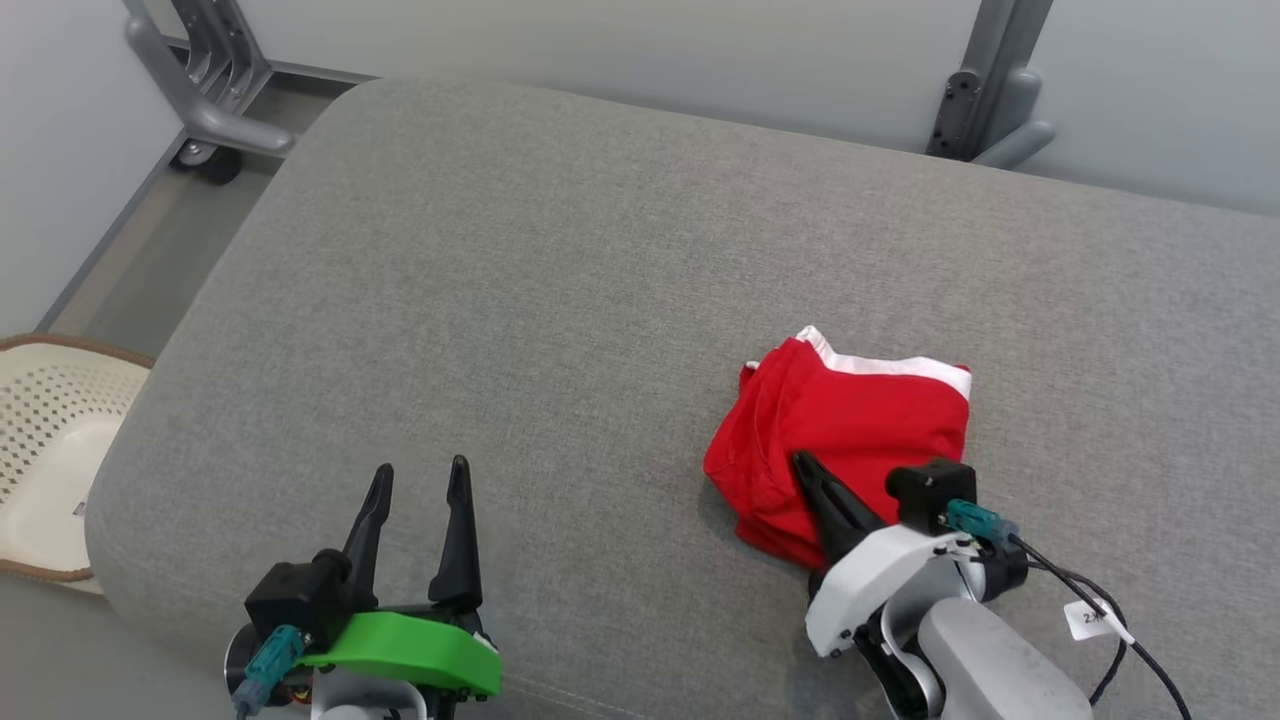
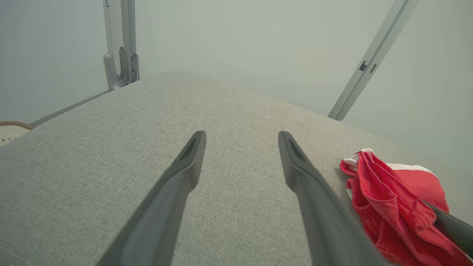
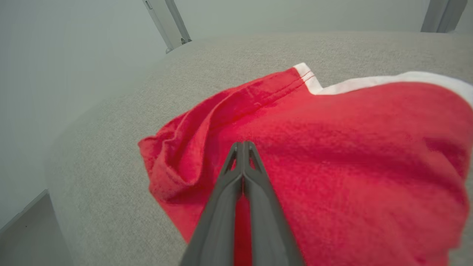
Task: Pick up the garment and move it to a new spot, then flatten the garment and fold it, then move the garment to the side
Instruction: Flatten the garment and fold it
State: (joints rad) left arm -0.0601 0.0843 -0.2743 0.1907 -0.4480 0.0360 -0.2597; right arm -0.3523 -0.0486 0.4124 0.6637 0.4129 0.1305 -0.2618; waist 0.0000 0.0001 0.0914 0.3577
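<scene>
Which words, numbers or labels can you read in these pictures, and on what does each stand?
"2": seemingly the first character on the white tag on a black cable; rest blurred.
Too small to read: the small label in the perforated basket.
No text seen: the red garment.

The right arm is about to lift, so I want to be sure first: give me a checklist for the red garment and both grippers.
1. Right gripper shut, tips on the red garment: ok.
2. Fabric actually pinched in that grip: cannot tell.
3. Left gripper open, apart from the garment: ok.
4. Garment lying flat: not ok, it is bunched and creased.
5. Bare grey cushion free for a new spot: ok.
</scene>
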